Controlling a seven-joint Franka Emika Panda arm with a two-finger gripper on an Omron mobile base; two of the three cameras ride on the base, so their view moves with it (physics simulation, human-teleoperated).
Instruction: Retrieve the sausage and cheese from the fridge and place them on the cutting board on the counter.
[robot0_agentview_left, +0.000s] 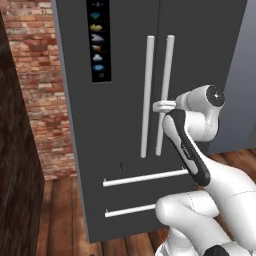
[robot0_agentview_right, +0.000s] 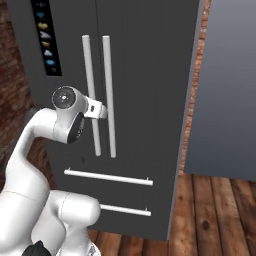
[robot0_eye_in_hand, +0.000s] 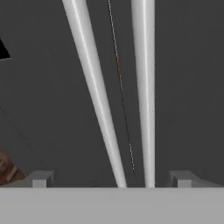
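The fridge (robot0_agentview_left: 125, 100) (robot0_agentview_right: 145, 75) is a tall dark grey appliance and its doors are shut. Two long white bar handles (robot0_agentview_left: 147, 95) (robot0_agentview_right: 107, 75) run down either side of the door seam. My gripper (robot0_agentview_left: 162, 106) (robot0_agentview_right: 102, 111) is still short of these handles, about halfway up. In the hand view the gripper (robot0_eye_in_hand: 112, 179) is open, its fingertips (robot0_eye_in_hand: 41, 178) far apart. Both handles (robot0_eye_in_hand: 143, 87) run up beyond them, and nothing is held. The sausage, the cheese, the cutting board and the counter are out of view.
A black strip of icons (robot0_agentview_left: 98, 40) sits on the left door. Two horizontal drawer handles (robot0_agentview_left: 145, 177) (robot0_agentview_left: 130, 211) lie below. A brick wall (robot0_agentview_left: 35, 75) and a dark panel (robot0_agentview_left: 15, 175) stand left, a grey panel (robot0_agentview_right: 230, 100) right, over wooden floor (robot0_agentview_right: 215, 210).
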